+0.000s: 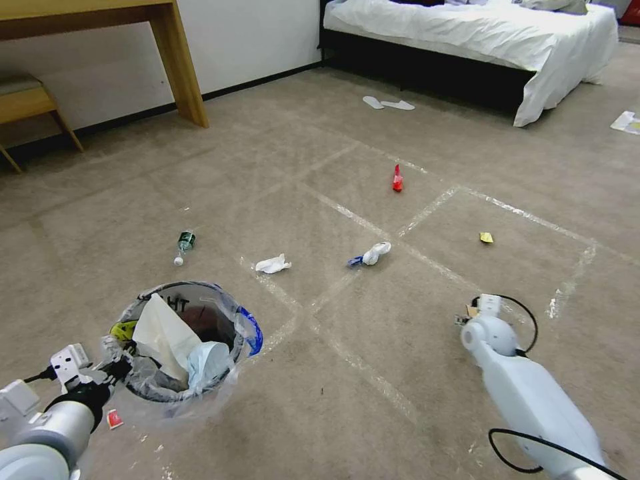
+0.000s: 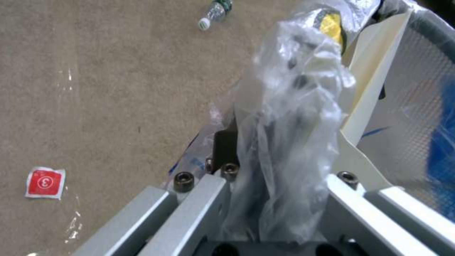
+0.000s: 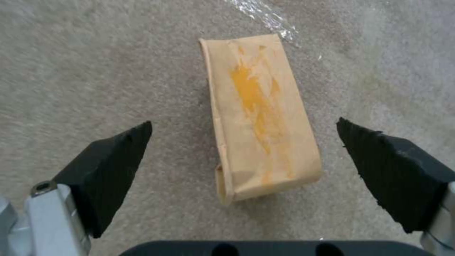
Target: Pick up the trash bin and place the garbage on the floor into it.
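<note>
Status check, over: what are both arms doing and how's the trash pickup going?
Left end effector shut on trash bin rim. Right end effector open above brown paper box. Plastic bottle, tissues, wrappers on carpet. Nothing in the way.

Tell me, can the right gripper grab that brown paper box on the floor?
Probably yes. The right gripper is open, hanging right over the brown paper box, one finger on each side, with bare carpet around it.

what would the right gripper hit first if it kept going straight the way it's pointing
Most likely the brown paper box. The right gripper points down at the carpet, fingers open, and the box lies flat between them. How much gap remains above the box cannot be judged.
</note>
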